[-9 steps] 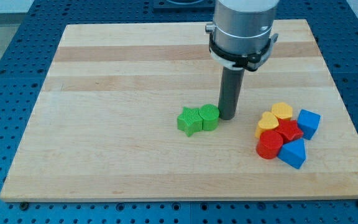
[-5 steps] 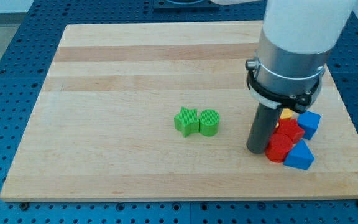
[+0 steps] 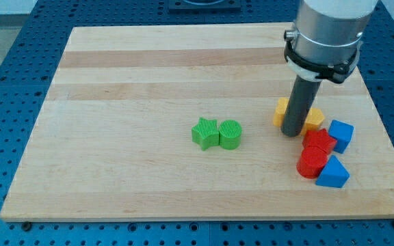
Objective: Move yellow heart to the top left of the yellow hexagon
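Observation:
My tip (image 3: 292, 133) rests on the board at the view's right, between two yellow blocks. One yellow block (image 3: 281, 111) shows just left of the rod, the other (image 3: 313, 119) just right of it. The rod hides part of both; the left one is the heart and the right one the hexagon. Both appear to touch the rod.
A red block (image 3: 318, 141), a red cylinder (image 3: 312, 162), a blue cube (image 3: 340, 134) and a blue triangular block (image 3: 332, 173) cluster right below the tip. A green star (image 3: 205, 132) and green cylinder (image 3: 230, 134) sit together mid-board. The board's right edge (image 3: 382, 109) is close.
The tip swung from beside the green cylinder to the right cluster, then toward the view's top. The yellow blocks were pushed toward the view's top and apart; the red and blue blocks shifted slightly right.

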Motion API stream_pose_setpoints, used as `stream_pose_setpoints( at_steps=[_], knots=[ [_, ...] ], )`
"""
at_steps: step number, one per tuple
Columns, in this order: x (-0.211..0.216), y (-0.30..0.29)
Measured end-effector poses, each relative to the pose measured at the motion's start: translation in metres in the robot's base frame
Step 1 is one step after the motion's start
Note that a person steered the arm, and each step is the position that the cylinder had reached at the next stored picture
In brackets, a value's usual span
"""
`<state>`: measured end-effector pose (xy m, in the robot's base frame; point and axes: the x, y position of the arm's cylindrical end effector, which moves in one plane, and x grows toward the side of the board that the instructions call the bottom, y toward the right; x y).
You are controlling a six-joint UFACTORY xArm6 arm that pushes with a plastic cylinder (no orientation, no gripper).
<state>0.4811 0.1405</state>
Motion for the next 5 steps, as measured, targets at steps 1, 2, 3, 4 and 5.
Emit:
stream_pose_setpoints(
  at_steps=[1, 2, 3, 4, 5],
  knots=[
    [-0.002, 0.001],
    [0.002, 0.009],
    [0.002, 0.027],
    [0.002, 0.039],
    [0.002, 0.039]
  ],
)
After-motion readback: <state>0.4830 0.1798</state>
